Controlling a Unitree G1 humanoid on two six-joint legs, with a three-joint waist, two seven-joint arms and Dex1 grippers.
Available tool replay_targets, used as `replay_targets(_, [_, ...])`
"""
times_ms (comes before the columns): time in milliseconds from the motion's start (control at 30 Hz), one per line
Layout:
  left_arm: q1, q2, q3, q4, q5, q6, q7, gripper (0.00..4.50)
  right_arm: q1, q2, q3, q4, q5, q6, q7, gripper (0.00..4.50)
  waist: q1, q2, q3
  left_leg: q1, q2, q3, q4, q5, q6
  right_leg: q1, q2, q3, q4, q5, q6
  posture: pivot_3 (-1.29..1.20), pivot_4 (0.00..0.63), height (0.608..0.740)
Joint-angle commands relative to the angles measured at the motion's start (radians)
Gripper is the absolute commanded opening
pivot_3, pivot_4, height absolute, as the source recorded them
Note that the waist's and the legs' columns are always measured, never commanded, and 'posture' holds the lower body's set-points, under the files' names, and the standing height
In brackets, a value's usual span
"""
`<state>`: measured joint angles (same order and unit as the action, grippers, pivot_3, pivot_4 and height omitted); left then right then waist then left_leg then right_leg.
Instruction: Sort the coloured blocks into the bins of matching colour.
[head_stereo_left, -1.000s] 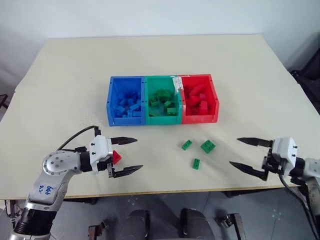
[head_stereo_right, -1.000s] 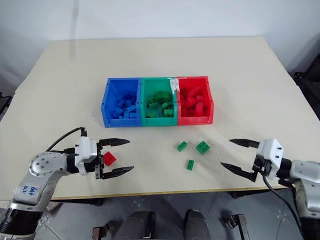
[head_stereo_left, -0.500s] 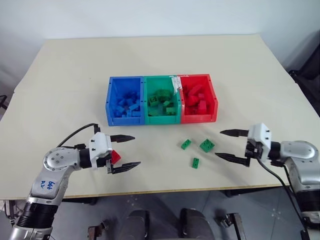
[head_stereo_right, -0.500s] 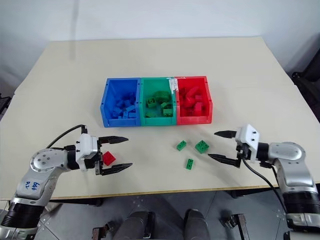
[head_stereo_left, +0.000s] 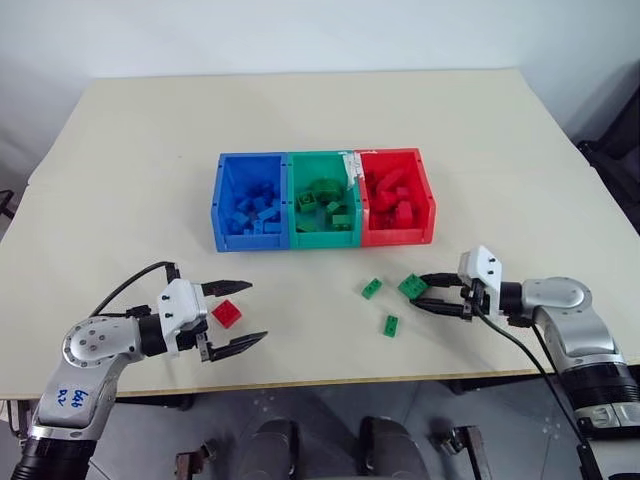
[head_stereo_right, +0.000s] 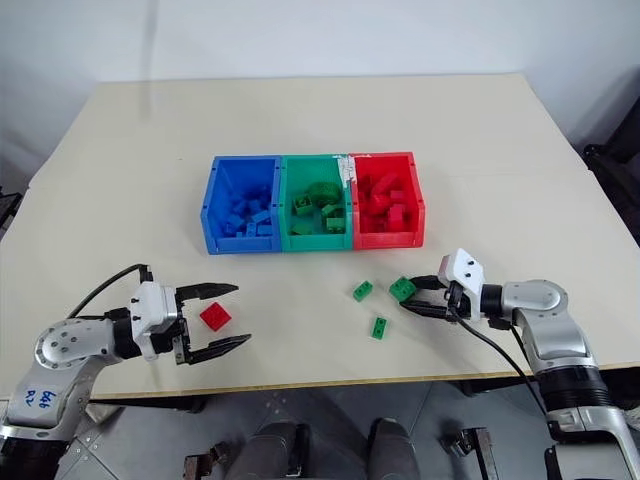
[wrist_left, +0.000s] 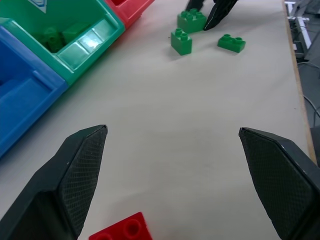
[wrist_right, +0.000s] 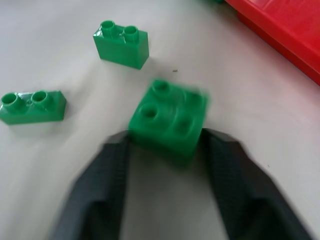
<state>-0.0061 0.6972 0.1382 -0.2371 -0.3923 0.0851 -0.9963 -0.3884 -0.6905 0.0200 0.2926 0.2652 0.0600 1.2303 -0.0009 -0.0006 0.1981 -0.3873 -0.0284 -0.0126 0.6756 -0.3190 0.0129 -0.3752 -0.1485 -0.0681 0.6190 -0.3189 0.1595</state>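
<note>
Three green blocks sit loose on the table (head_stereo_left: 120, 130), at roughly 6 o'clock of the red bin (head_stereo_left: 398, 212): a square one (head_stereo_left: 411, 286), a small one (head_stereo_left: 372, 288) at its 9 o'clock, another small one (head_stereo_left: 391, 325) at about 7 o'clock. One red block (head_stereo_left: 227, 313) lies between the fingers of the left claw (head_stereo_left: 228, 316), which stand wide apart, not touching it.

Right claw (head_stereo_left: 428, 293) has its fingers drawn in around the square green block; the right wrist view shows both fingers flanking it, close to or touching its sides. Can't tell whether the grip is firm yet, and the block looks to be on the table.

Doing this step well, as I judge it: finish the squeeze square on the flat sides, not the corners, confirm it holds before lifting, lift straight up so the neighbours aren't nudged, then carry to the green bin (head_stereo_left: 324, 210) at about 11 o'clock and release low over it.

Count: three bins in a row, with the blue one (head_stereo_left: 250, 205) at the left end, each already holding several blocks; too jumbled to count. Two claws.
</note>
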Motion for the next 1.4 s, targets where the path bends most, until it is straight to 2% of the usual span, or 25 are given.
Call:
replay_targets(33, [0.0, 0.0, 0.014, -0.031, -0.011, -0.008, 0.007, 4.5, -0.007, 0.015, -0.004, -0.033, 0.013, 0.004, -0.007, 1.39, 0.0, 0.0, 0.0, 0.0, 0.0, 0.0, 0.0, 0.0, 0.0, 0.0, 0.0, 0.0, 0.0, 0.0, 0.0, 0.0, 0.15, 0.74])
replay_targets(133, [0.008, 0.0, 0.026, -0.026, -0.009, -0.014, 0.014, 4.5, -0.013, 0.023, -0.022, -0.069, 0.045, 0.022, -0.005, 1.39, 0.0, 0.0, 0.0, 0.0, 0.0, 0.0, 0.0, 0.0, 0.0, 0.0, 0.0, 0.0, 0.0, 0.0, 0.0, 0.0, 0.15, 0.74])
replay_targets(267, [0.045, -0.005, 0.073, -0.029, -0.023, -0.017, 0.036, 4.5, -0.05, 0.039, -0.059, -0.197, 0.146, 0.156, -0.042, 1.39, -0.002, 0.0, 0.0, 0.0, 0.0, 0.0, 0.0, 0.0, 0.0, 0.0, 0.0, 0.0, 0.0, 0.0, 0.0, 0.0, 0.15, 0.74])
replay_targets(367, [0.087, -0.026, 0.131, -0.03, -0.048, -0.021, 0.065, 4.5, -0.134, 0.086, -0.068, -0.271, 0.209, 0.288, -0.136, 1.39, -0.006, 0.001, 0.0, 0.0, 0.001, 0.0, -0.001, 0.0, 0.0, -0.001, 0.0, 0.0, 0.0, 0.0, 0.0, 0.0, 0.15, 0.74])
replay_targets(467, [0.131, -0.044, 0.179, -0.034, -0.064, -0.029, 0.081, 4.5, -0.224, 0.149, -0.055, -0.279, 0.207, 0.358, -0.232, 1.39, -0.005, 0.001, 0.0, 0.0, 0.003, 0.0, -0.001, -0.001, -0.002, -0.001, 0.001, 0.0, 0.0, 0.0, -0.001, 0.0, 0.15, 0.74])
replay_targets(633, [0.207, -0.063, 0.242, -0.042, -0.075, -0.042, 0.1, 4.5, -0.405, 0.286, 0.026, -0.138, 0.085, 0.37, -0.396, 1.39, -0.003, 0.001, 0.0, 0.0, 0.002, -0.001, -0.001, -0.001, -0.002, -0.002, 0.001, 0.0, 0.001, 0.0, -0.001, 0.0, 0.15, 0.74])
replay_targets(767, [0.233, -0.077, 0.254, -0.07, -0.072, -0.044, 0.12, 4.5, -0.519, 0.354, 0.073, 0.045, -0.025, 0.286, -0.476, 1.39, -0.002, 0.0, 0.0, -0.001, 0.001, -0.001, -0.001, -0.001, -0.002, -0.003, 0.0, 0.0, 0.002, 0.0, -0.002, 0.0, 0.15, 0.74])
replay_targets(933, [0.246, -0.092, 0.242, -0.109, -0.067, -0.039, 0.144, 4.5, -0.56, 0.385, 0.069, 0.108, -0.045, 0.243, -0.477, 3.05, -0.005, 0.001, 0.0, -0.002, 0.0, -0.002, -0.003, -0.002, -0.001, -0.004, 0.0, 0.0, 0.003, 0.0, -0.002, 0.0, 0.15, 0.74])
replay_targets(1033, [0.239, -0.094, 0.23, -0.117, -0.068, -0.034, 0.146, 4.5, -0.547, 0.365, 0.059, 0.082, -0.036, 0.241, -0.449, 3.98, -0.011, 0.0, 0.0, -0.001, 0.0, -0.001, -0.005, -0.002, -0.001, -0.006, 0.0, 0.0, 0.003, 0.0, -0.002, 0.0, 0.15, 0.74])
replay_targets(1067, [0.235, -0.093, 0.224, -0.12, -0.068, -0.032, 0.145, 4.5, -0.533, 0.348, 0.055, 0.056, -0.023, 0.258, -0.424, 4.42, -0.013, 0.001, 0.0, -0.001, 0.0, -0.001, -0.005, -0.001, -0.001, -0.006, 0.001, -0.001, 0.003, 0.0, -0.002, 0.0, 0.15, 0.74])
replay_targets(1267, [0.125, -0.073, 0.142, -0.089, -0.065, -0.017, 0.111, 4.5, -0.289, 0.168, -0.069, -0.202, 0.115, 0.235, -0.228, 4.47, 0.008, 0.0, 0.0, -0.002, -0.002, -0.003, -0.006, -0.002, 0.0, -0.005, 0.0, -0.002, 0.002, 0.0, -0.002, 0.0, 0.15, 0.74])
replay_targets(1400, [0.038, -0.053, 0.066, -0.051, -0.058, 0.004, 0.058, 4.5, -0.057, 0.017, -0.18, -0.284, 0.179, 0.094, -0.032, 4.47, 0.019, 0.0, 0.0, -0.002, -0.003, -0.002, -0.005, -0.003, 0.001, -0.002, 0.0, -0.003, 0.0, 0.0, -0.002, 0.0, 0.15, 0.74])
